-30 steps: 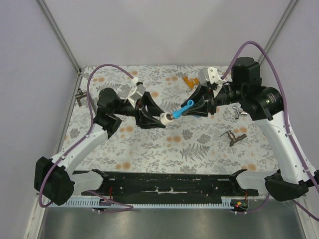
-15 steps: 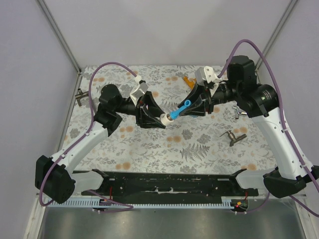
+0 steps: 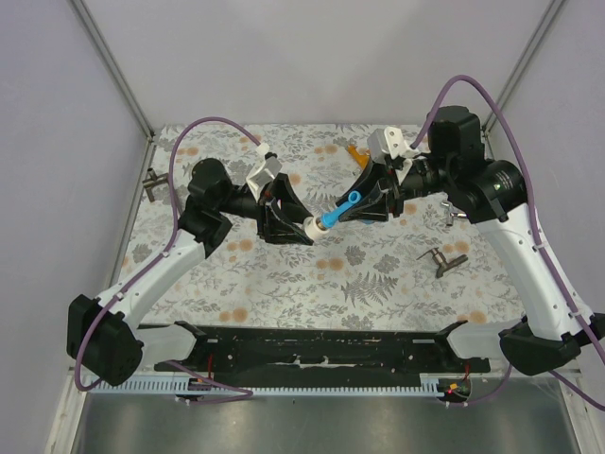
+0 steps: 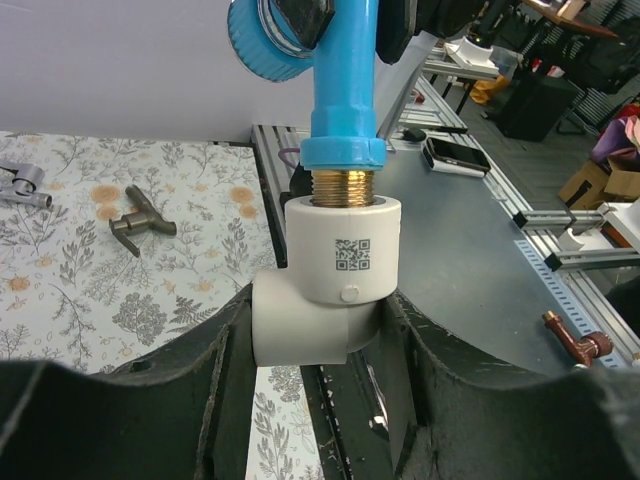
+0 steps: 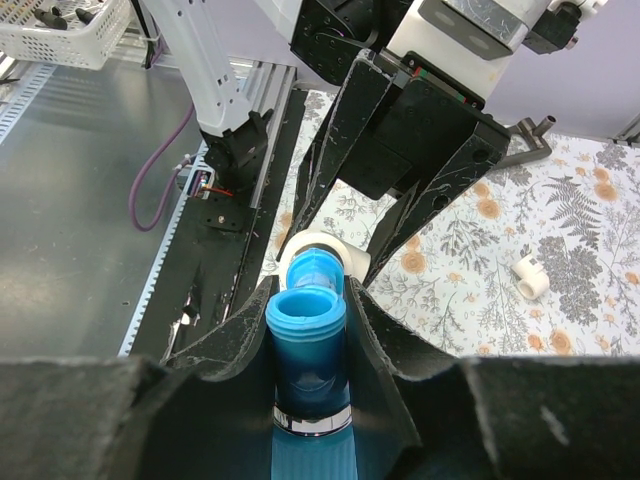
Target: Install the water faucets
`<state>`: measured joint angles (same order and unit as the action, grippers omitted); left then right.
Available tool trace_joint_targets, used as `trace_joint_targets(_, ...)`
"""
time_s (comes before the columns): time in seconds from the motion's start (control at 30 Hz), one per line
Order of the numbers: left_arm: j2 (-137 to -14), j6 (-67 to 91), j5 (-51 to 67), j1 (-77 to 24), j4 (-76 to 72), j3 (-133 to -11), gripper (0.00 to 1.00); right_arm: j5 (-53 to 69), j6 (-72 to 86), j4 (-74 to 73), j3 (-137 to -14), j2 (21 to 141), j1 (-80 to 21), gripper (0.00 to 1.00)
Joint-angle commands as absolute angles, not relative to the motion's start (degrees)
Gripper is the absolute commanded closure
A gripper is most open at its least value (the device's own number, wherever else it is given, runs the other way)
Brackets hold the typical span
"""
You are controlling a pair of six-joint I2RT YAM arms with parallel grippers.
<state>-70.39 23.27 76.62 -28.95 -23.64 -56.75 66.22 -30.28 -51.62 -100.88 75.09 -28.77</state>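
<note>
The right tool (image 3: 367, 201) is pressed onto the bright blue plastic water faucet (image 3: 342, 210), its dark fingers (image 5: 385, 330) clamping the tap's body from both sides, with the open blue spout mouth facing the right wrist camera. From above, the faucet's long axis runs diagonally, from the right tool at the upper right down to the lower left, and its threaded end points at the left tool (image 3: 301, 227). The left tool pinches a white plastic elbow fitting (image 4: 335, 290) with a small printed code square on its socket. In the left wrist view the faucet stands straight up out of that socket, in line with it, and a band of brass thread (image 4: 343, 185) shows between the blue collar and the white rim; how deep the thread sits inside cannot be told. Both parts are held above the middle of the floral-patterned tabletop (image 3: 378, 274), touching nothing below. The orange plastic faucet (image 3: 356, 151) lies near the far edge, partly hidden by the right arm. A dark metal bracket-like piece (image 3: 444, 257) lies on the right side, and a small white stubby fitting (image 5: 528, 275) rests on the print, well apart from the tools.
</note>
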Motion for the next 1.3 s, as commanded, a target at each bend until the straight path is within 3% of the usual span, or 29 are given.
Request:
trace_joint_targets(0.0,-69.2,21.9,77.3,-29.2,-24.3,-59.6,0.98,67.1,-30.5,-51.7,-102.3,75.6,-29.1,1.0)
trace_joint_targets(0.53,-69.0,17.4,74.2,-30.1,-21.6,-60.9,0.98,61.8,-32.3,-58.3,-104.2,77.7,-31.7,1.0)
trace_joint_targets(1.27,-62.6,-1.5,58.5,-34.5,-12.4,-57.7,0.98,55.8,-17.0,-47.6,-95.8,75.6,-31.7,1.0)
